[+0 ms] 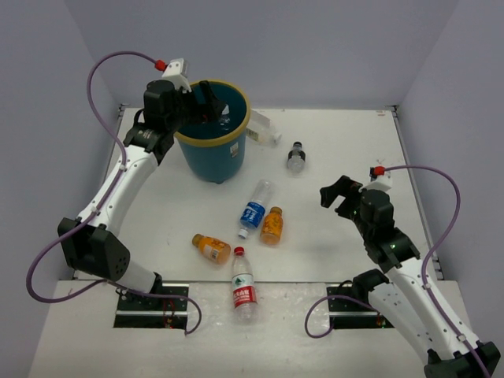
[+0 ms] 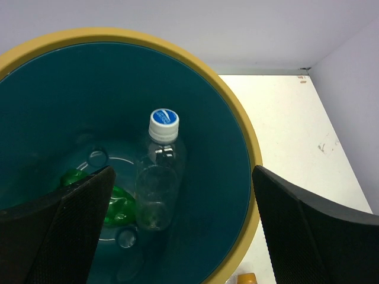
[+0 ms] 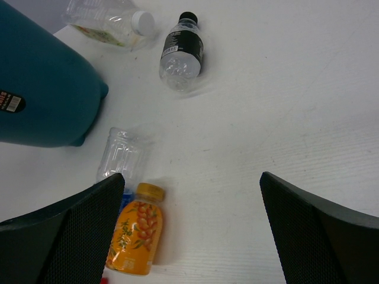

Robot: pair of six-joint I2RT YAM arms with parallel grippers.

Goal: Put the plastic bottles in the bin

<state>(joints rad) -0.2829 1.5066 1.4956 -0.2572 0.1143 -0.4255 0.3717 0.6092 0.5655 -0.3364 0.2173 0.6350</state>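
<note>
The teal bin (image 1: pixel 211 161) with a yellow rim stands at the back left. My left gripper (image 1: pixel 209 104) hangs open and empty over its mouth. In the left wrist view (image 2: pixel 183 234) the bin (image 2: pixel 59 100) holds a clear blue-capped bottle (image 2: pixel 159 183) and a green bottle (image 2: pixel 120 211). My right gripper (image 1: pixel 340 194) is open and empty above the table (image 3: pixel 192 231). On the table lie a blue-labelled bottle (image 1: pixel 254 208), two orange bottles (image 1: pixel 272 225) (image 1: pixel 211 247), a red-labelled bottle (image 1: pixel 243 290), a dark-capped bottle (image 1: pixel 296 157) and a clear white-capped bottle (image 1: pixel 264 130).
The right wrist view shows the bin's outer wall (image 3: pixel 41 94) at the left, the orange bottle (image 3: pixel 135 235) beside the left finger, the blue-labelled bottle's clear base (image 3: pixel 121 155), the dark-capped bottle (image 3: pixel 182 52) and the white-capped bottle (image 3: pixel 109 21). Walls enclose the table on three sides.
</note>
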